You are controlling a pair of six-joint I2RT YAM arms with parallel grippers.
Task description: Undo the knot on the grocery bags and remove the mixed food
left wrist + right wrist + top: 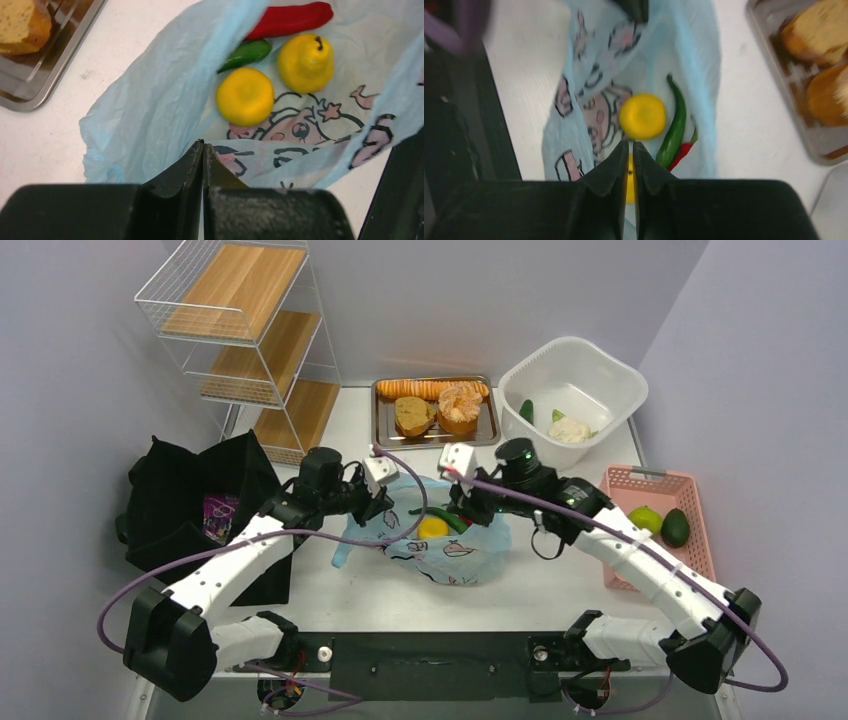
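The pale blue plastic bag (pixel 455 558) lies mid-table with its mouth spread open; no knot shows. Inside are a round yellow lemon (pixel 245 96), a yellow pear (pixel 305 62), a green chili (pixel 245 54) and a red chili (pixel 290 19). My left gripper (pixel 385 502) is shut on the bag's left rim (pixel 150 115). My right gripper (pixel 462 502) is opening to let go of the right rim (pixel 579 135), above the lemon (pixel 642 116) and the green chili (pixel 674 129). The black tote (pixel 190 490) sits at the left, a purple packet (pixel 218 515) in it.
A metal tray (pixel 385 425) with breads is at the back. A white tub (pixel 600 370) holds cauliflower (pixel 568 428). A pink basket (pixel 640 480) on the right holds a lime (pixel 645 518) and an avocado (pixel 676 528). A wire shelf (pixel 250 340) stands back left.
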